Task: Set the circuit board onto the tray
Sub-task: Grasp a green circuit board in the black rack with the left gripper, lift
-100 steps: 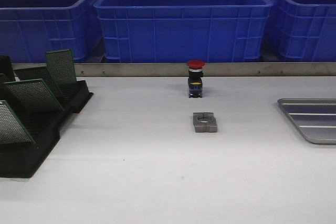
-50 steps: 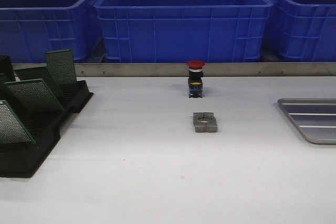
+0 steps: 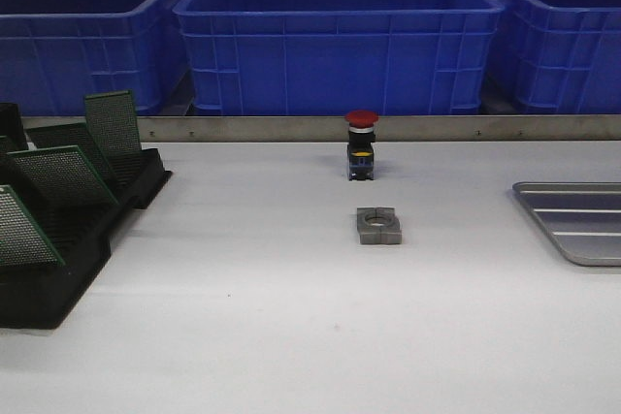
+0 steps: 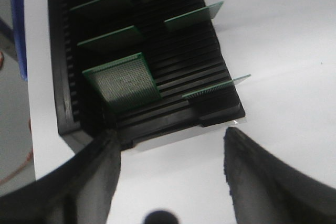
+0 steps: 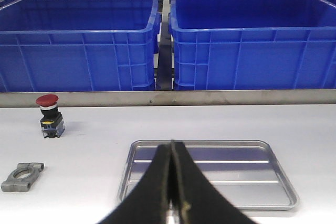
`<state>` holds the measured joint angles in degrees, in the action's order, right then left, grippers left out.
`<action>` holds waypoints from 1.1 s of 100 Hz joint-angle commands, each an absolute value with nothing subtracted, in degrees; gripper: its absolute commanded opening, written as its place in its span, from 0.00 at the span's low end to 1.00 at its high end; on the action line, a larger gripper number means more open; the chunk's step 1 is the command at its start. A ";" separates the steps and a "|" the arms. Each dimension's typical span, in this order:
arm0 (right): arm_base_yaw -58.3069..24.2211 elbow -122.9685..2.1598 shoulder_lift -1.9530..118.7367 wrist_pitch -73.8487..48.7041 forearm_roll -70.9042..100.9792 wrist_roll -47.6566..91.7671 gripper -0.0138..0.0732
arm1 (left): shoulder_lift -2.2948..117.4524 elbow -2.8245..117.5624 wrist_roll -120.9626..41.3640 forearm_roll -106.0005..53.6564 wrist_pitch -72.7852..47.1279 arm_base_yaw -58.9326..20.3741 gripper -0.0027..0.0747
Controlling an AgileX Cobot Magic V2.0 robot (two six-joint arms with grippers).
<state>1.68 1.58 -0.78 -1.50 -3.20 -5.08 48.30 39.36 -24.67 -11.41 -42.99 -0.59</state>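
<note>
- The counter (image 3: 262, 327) is a white surface with a metal strip along its far edge.
- Blue bins (image 3: 340, 41) stand in a row behind that strip, beyond the counter.
- A black slotted rack (image 3: 68, 239) sits at the left side of the counter, seen from the front.
- The tray (image 5: 210, 174), silver-grey with a raised rim and ribbed bottom, lies flat at the right side of the counter, well apart from the rack; nothing lies in it.
- The circuit boards (image 4: 122, 82), green and perforated, stand tilted in the slots of the rack, several of them, none on the tray.
- The left gripper (image 4: 170, 169) hovers over the near end of the rack, its fingers (image 4: 100, 177) spread wide apart and holding nothing.
- The right gripper (image 5: 172, 182) is held level short of the near edge of the tray, pointing toward it, its fingers (image 5: 157, 192) pressed together with nothing between them.
- A red-capped push button (image 3: 361, 144) stands upright near the middle of the counter.
- A small grey metal bracket (image 3: 378, 225) with a round hole lies just in front of the button, apart from it.
</note>
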 commanded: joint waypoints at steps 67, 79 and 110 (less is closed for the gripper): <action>1.70 0.83 -2.07 2.71 -3.62 -4.91 0.09 | 69.98 45.50 -82.55 -19.03 -35.19 -7.32 0.60; 1.70 0.83 -2.07 2.71 -3.62 -4.91 0.09 | 73.63 47.51 -82.77 -19.16 -35.19 -7.61 0.60; 1.70 0.83 -2.07 2.71 -3.62 -4.91 0.09 | 81.87 50.82 -83.17 -18.89 -35.50 -9.60 0.52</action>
<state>1.68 1.58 -0.78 -1.50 -3.20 -5.08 82.05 48.55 -83.29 -17.75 -37.01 -9.21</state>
